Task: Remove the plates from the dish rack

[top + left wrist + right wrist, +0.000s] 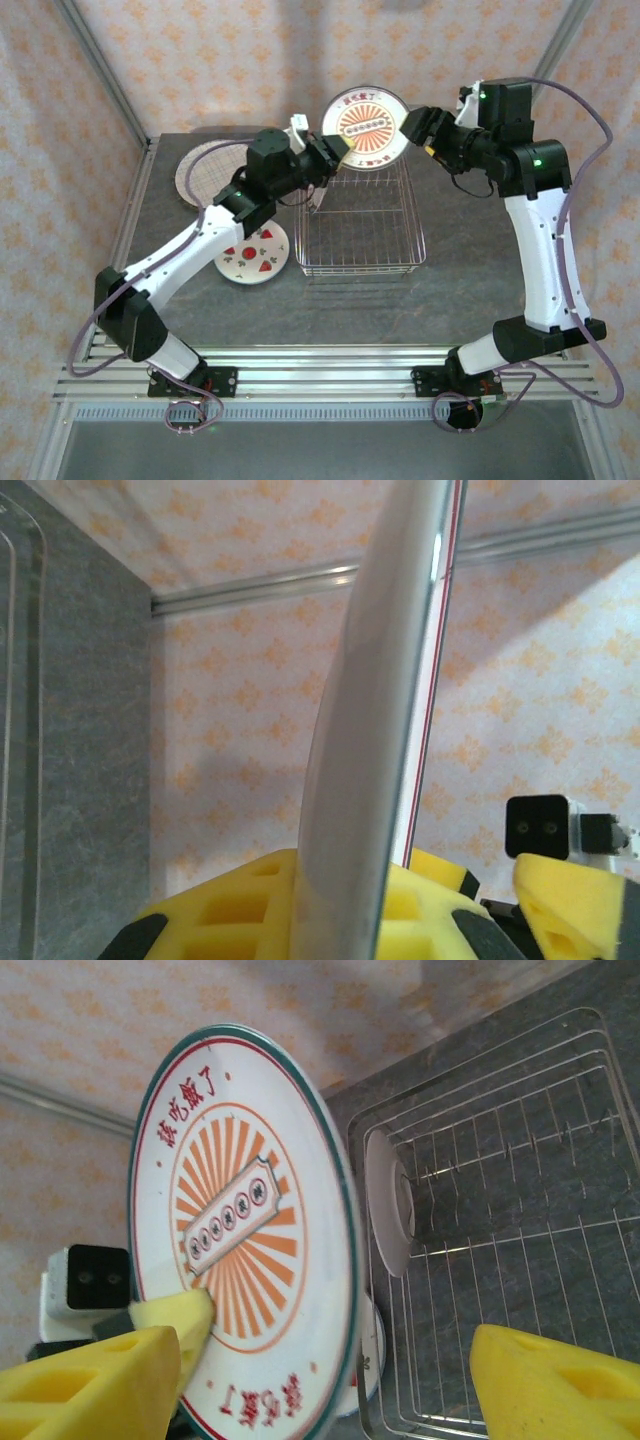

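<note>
Left gripper (pixel 337 150) clamped on rim of sunburst plate (pixel 368 128), upright above far end of dish rack (pixel 365 240). Right gripper (pixel 413 125) spread wide at the opposite rim.

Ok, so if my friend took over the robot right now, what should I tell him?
Left pincer: shut on the rim of the orange striped plate, holding it upright above the far end of the rack.
Right pincer: open, with a finger on either side of that plate, not gripping.
Done: the purple checked plate and the card plate lie on the table, left of the rack.
Left to do: set the held plate down. At least one white plate stands in the rack and has to come out.
</note>
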Controlling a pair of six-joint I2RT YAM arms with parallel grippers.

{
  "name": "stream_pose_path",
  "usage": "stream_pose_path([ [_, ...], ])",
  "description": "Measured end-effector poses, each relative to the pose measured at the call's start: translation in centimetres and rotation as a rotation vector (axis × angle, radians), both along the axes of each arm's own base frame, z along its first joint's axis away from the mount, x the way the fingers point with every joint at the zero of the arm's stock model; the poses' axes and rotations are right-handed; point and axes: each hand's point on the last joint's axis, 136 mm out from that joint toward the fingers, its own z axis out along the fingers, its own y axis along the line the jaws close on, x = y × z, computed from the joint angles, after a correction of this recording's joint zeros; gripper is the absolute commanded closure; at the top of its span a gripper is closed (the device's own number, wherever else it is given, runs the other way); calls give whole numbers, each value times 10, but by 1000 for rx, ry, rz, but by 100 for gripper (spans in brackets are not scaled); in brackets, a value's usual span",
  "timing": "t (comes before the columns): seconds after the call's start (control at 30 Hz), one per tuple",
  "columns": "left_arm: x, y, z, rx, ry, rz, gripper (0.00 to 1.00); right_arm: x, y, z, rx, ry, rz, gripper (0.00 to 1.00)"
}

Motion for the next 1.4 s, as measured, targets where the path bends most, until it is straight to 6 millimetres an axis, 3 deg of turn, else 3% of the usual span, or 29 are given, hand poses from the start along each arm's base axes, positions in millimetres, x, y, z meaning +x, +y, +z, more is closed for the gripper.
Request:
stream_pose_path([
  [0.4,-21,111,-10,7,24,188,100,-25,79,5,-121,-259,327,21],
  [0.8,-53,206,-64,9,127,386,100,-85,153,-3,-280,-700,715,11],
  [1.1,-82,222,-140,41,255,423,100,-102,176,-15,-348,-807,831,9],
  [1.4,-106,231,-210,81,352,454,100,-102,182,-37,-369,-778,863,9],
])
